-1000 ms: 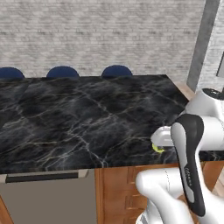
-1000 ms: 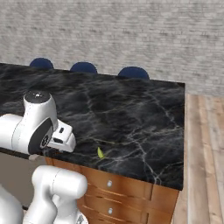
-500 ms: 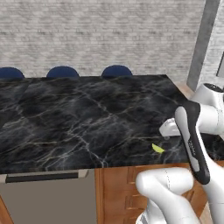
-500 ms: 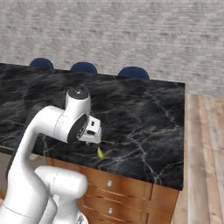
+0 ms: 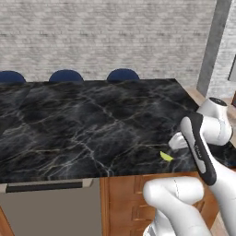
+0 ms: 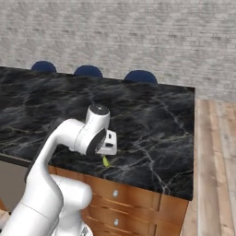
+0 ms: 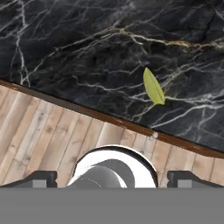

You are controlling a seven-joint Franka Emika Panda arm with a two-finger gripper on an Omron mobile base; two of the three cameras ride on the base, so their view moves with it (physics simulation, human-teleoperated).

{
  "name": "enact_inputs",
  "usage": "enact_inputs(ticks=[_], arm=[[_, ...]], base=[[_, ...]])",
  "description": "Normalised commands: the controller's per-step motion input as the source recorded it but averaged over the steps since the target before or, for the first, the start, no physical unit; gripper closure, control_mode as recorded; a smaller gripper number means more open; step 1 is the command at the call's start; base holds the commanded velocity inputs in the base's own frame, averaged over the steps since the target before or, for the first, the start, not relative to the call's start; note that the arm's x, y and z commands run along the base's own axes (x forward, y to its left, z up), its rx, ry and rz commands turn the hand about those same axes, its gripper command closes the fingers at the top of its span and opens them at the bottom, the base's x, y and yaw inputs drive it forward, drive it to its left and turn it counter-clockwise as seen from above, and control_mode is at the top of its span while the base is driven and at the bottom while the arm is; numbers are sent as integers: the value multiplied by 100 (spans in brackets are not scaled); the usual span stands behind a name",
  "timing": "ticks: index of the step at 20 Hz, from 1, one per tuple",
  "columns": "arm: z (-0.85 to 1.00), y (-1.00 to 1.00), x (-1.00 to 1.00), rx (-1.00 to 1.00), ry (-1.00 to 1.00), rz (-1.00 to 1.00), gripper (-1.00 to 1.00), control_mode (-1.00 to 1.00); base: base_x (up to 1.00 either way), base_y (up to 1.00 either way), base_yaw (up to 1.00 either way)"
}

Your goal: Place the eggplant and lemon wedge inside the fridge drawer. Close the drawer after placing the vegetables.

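A black marble counter (image 5: 83, 124) veined in white fills the middle of the kitchen, with a grey brick wall behind it, three blue chair backs (image 5: 122, 74) along its far edge and wooden drawer fronts (image 6: 138, 203) under its near edge. The lemon wedge (image 7: 153, 86) lies flat on the stone close to that near edge, a thin yellow-green sliver; it shows in the left base view (image 5: 166, 156) just beside the arm's wrist and in the right base view (image 6: 106, 161) just under the hand. The gripper (image 7: 112, 178) hangs above the counter's lip and the wooden floor beyond it, its two dark fingertips (image 7: 40, 178) set far apart with nothing between them, so the jaws are fully open and empty. The wedge sits ahead of the fingers and off to one side of their midline, well apart from both. This looks like the approach to the first pick, with nothing yet put away. The next move calls for carrying the hand forward over the counter until the wedge lies between the fingers, then lowering almost to the stone before closing, since so thin a piece could easily slip out.
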Motion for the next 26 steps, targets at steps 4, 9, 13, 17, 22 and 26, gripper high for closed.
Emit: enact_inputs(ticks=[4, 9, 13, 17, 22, 26], arm=[[-24, -1, 17, -8, 0, 0, -100, -100], [-59, 0, 19, -16, -1, 0, -100, -100], [-26, -1, 42, -7, 0, 0, -100, -100], [-14, -8, 58, -1, 0, 0, -100, -100], [-1, -15, 53, 0, 0, 0, -100, -100], [-7, -15, 44, 0, 0, 0, -100, -100]], base=[[0, 0, 0], [0, 0, 0], [0, 0, 0], [0, 0, 0], [0, 0, 0], [0, 0, 0]])
